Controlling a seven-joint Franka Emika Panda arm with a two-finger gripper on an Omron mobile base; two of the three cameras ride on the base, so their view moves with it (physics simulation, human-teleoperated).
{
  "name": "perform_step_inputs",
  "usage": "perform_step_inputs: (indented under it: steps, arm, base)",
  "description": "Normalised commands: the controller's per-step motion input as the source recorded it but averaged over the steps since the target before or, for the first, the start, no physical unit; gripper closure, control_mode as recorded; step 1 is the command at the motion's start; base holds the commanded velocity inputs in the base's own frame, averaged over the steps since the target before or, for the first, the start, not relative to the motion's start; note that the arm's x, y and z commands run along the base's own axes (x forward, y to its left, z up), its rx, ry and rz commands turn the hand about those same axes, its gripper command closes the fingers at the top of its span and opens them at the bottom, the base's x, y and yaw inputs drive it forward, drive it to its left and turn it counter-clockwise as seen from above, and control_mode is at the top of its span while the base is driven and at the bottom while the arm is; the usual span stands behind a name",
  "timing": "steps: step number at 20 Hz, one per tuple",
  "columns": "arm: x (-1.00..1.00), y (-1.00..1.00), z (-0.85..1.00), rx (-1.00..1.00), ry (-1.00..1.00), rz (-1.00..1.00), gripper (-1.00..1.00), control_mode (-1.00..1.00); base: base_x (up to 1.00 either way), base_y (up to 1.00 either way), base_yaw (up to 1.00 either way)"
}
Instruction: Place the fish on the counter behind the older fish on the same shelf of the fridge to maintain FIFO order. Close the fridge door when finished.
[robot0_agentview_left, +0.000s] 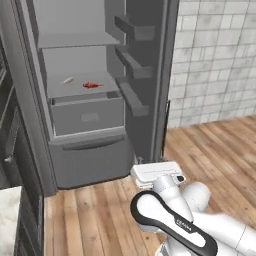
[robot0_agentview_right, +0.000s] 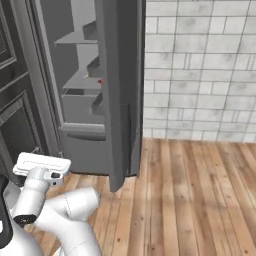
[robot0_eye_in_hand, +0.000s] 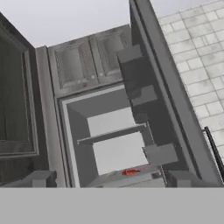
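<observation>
Kitchen, fridge door (robot0_agentview_left: 145, 75) open; fish (robot0_agentview_left: 68, 80) behind older fish (robot0_agentview_left: 91, 85) on shelf (robot0_agentview_left: 80, 89); gripper (robot0_agentview_left: 156, 172) fully open, empty.

Matt dark grey fridge door (robot0_agentview_left: 150, 75); smooth plain grey shelf (robot0_agentview_left: 82, 90); glossy red-orange older fish (robot0_agentview_left: 91, 85); warm planked wood floor (robot0_agentview_right: 200, 200); pale glazed tile wall (robot0_agentview_right: 200, 65); veined marble counter (robot0_agentview_left: 7, 215).

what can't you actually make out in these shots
- Gripper: fingers mostly hidden by the white hand in both base views.
- Older fish: right base view, mostly hidden behind the fridge door.
- Fish: left base view, too small for detail.
- Counter: cut off by the left edge.
</observation>
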Motion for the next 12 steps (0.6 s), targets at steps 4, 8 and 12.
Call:
perform_step_inputs:
  steps: [4,8,12]
  arm:
    - [0.00,0.00,0.00,0.00,0.00,0.00,-1.00,1.00]
    - [0.00,0.00,0.00,0.00,0.00,0.00,-1.00,1.00]
    - [0.00,0.00,0.00,0.00,0.00,0.00,-1.00,1.00]
  base:
    - [0.00,-1.00,0.01]
    - [0.39,-1.00,0.10]
    - [0.64,-1.00,0.17]
